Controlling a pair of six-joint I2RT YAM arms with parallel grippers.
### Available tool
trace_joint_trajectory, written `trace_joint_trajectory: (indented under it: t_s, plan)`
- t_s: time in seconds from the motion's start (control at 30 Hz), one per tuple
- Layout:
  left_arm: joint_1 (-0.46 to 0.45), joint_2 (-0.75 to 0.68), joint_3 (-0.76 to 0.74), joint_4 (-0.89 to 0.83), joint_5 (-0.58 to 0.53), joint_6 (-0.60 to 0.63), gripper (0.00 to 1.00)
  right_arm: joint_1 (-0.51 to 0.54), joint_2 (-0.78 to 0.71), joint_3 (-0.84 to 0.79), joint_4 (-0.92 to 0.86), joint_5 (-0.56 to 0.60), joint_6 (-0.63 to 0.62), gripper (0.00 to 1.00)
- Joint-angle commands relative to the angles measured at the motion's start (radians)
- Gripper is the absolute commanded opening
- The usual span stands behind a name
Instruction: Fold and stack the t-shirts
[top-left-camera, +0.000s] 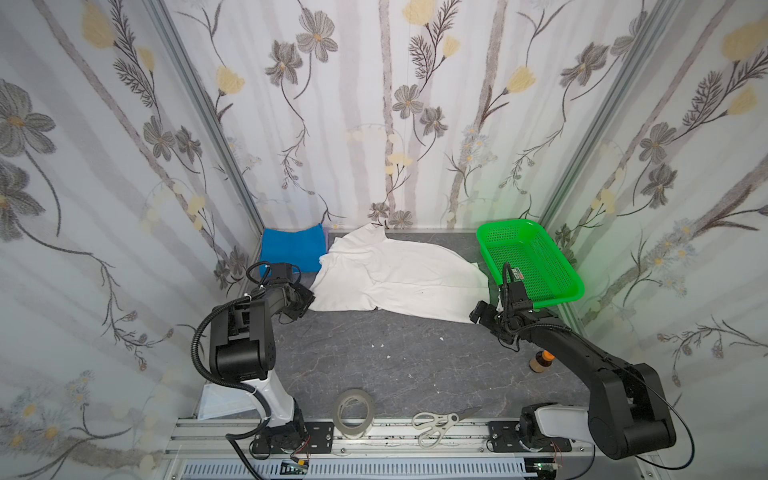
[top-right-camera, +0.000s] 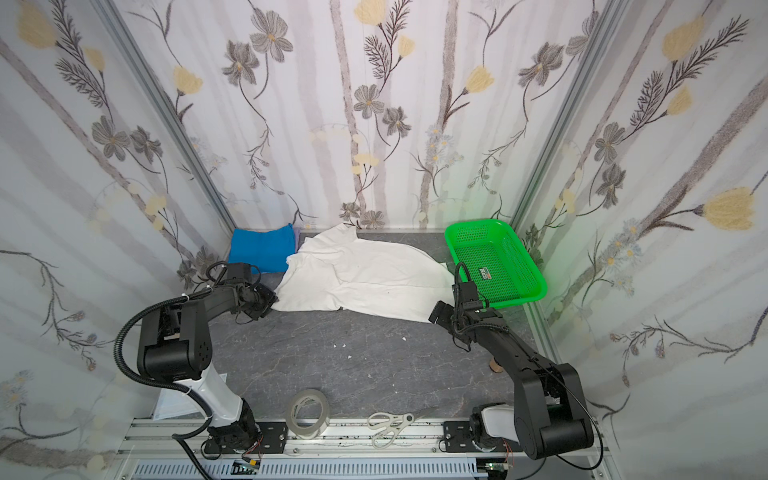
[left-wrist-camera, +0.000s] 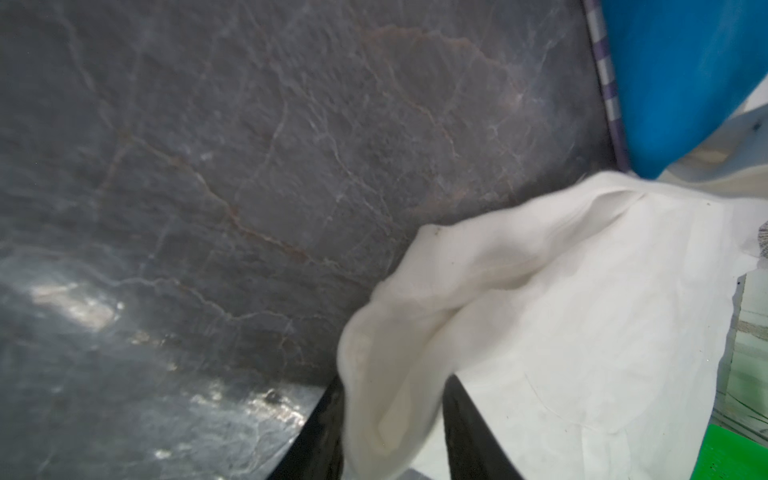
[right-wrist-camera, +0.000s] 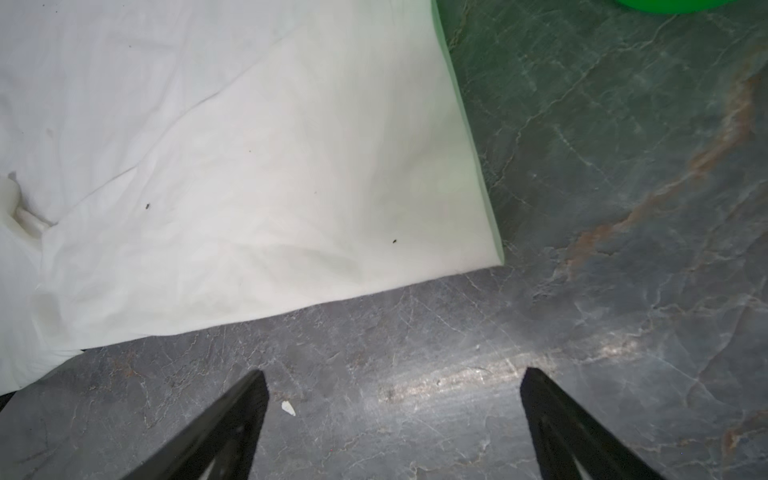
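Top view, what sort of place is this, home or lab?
Probably a lab robot cell: wallpapered panels in aluminium framing box in a grey tabletop, and a left arm and right arm are bolted to its front rail.

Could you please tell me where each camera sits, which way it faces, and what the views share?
Top view: high above the arms' bases, looking down at the table; both arms, left gripper and right gripper.
Top view: same head, same direction; white t-shirt, blue t-shirt, green basket, both arms.
Left wrist: on the left arm, facing down past its fingers, which pinch the white t-shirt's edge.
Right wrist: on the right arm, facing the table past open jaws.
Shared: all four show the white t-shirt.
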Motion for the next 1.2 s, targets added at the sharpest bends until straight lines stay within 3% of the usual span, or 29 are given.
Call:
trace_joint_trajectory:
  t_s: [0.0, 0.03, 0.4, 0.6, 0.9, 1.07, 1.17]
  plan:
    - [0.001, 0.028, 0.01, 0.043, 0.007, -0.025, 0.06, -0.013, 0.014, 0.006, 0.048, -0.029, -0.008, 0.95]
    - [0.002, 0.034, 0.012, 0.046, 0.006, -0.029, 0.0, -0.018, 0.017, 0.007, 0.047, -0.026, -0.008, 0.95]
    - [0.013, -0.072, 0.036, -0.069, -0.056, 0.028, 0.0, -0.038, 0.026, 0.019, 0.01, -0.027, -0.073, 0.93]
    - [0.019, -0.128, 0.032, -0.108, -0.075, 0.053, 0.0, -0.05, 0.075, 0.0, 0.042, -0.005, -0.05, 0.88]
    - [0.02, -0.124, 0.047, -0.126, -0.044, 0.067, 0.0, -0.051, 0.18, -0.006, 0.128, -0.054, -0.031, 0.48]
    - [0.02, -0.126, 0.052, -0.131, -0.041, 0.072, 0.0, -0.057, 0.23, 0.013, 0.146, -0.043, -0.016, 0.43]
    - [0.02, -0.127, 0.051, -0.133, -0.039, 0.075, 0.0, -0.063, 0.242, 0.021, 0.142, -0.013, 0.004, 0.31]
